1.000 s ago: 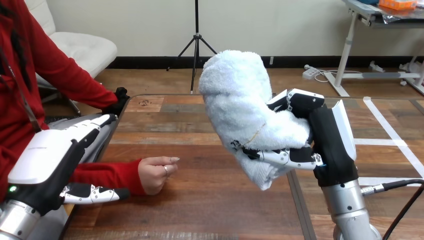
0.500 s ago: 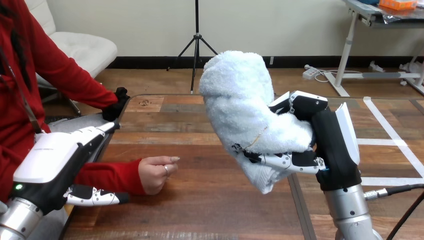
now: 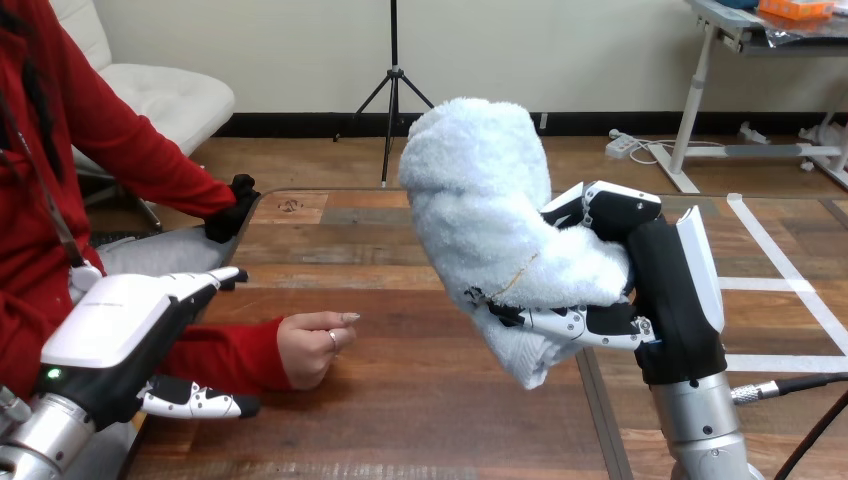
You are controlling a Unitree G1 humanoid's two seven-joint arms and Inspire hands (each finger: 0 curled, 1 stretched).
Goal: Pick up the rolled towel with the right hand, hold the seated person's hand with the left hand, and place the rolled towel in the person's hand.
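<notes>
Gripping the towel (image 3: 480, 200) in the right hand (image 3: 672, 290), with fingers curled round its lower half. Held up off the desk (image 3: 420, 430), over the middle, not touching the wood. Standing almost upright, long way up and down, with the top leaning a bit to the left and the bottom end poking out under the fingers.

Looking left and lower down from the towel: the person's hand (image 3: 312, 350), flat on the desk, loosely curled, not spread out to take anything. Well apart from the towel, with bare desk between.

Coming in from the left with the left hand (image 3: 115, 325), fingers straight, thumb stuck out underneath. Sitting beside the red sleeve (image 3: 215, 355), back behind the wrist. Not closed round anything. Hard to tell if touching the sleeve or not.

Judging by this: towel picked up, holding the person's hand not yet done, handing over not yet done. Probably next: slide the left hand forward to the person's hand and close on it gently. Then bring the towel left and down, and tip it flatter to lie across the palm. Much closer to the person's hand: the left hand. Must take care not to squeeze hard or let go of the towel too soon.
</notes>
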